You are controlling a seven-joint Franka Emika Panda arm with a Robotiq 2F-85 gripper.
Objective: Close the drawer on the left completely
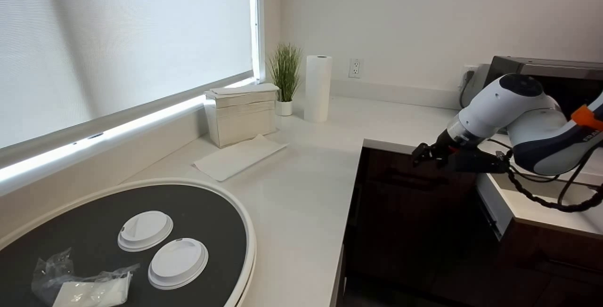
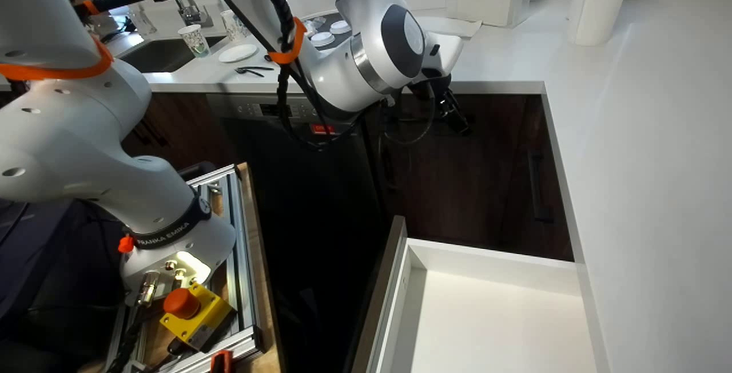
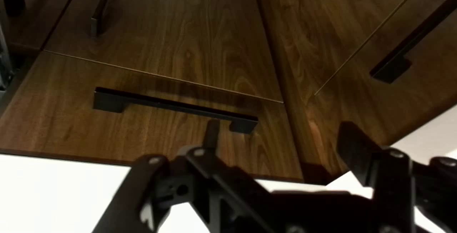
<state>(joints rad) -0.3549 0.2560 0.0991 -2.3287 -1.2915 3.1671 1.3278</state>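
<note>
The left drawer's dark brown front (image 3: 64,115) with a long black bar handle (image 3: 175,108) fills the middle of the wrist view, which looks upside down. Its front (image 1: 395,165) sits under the counter near the corner, also in an exterior view (image 2: 549,178). It looks flush with the cabinet and its pale interior is hidden. My gripper (image 3: 280,133) is open and empty, its two fingers apart. In both exterior views the gripper (image 1: 421,154) hangs before the cabinet fronts near the corner (image 2: 457,121), apart from the drawer front. One finger overlaps the handle's line in the wrist view; contact cannot be told.
A second dark drawer (image 1: 551,246) with a white interior (image 2: 503,321) stands pulled out beside it. The white counter (image 2: 646,161) runs above the drawers. Another cabinet front (image 3: 357,18) meets at the corner. A dishwasher (image 2: 303,190) stands along the window side.
</note>
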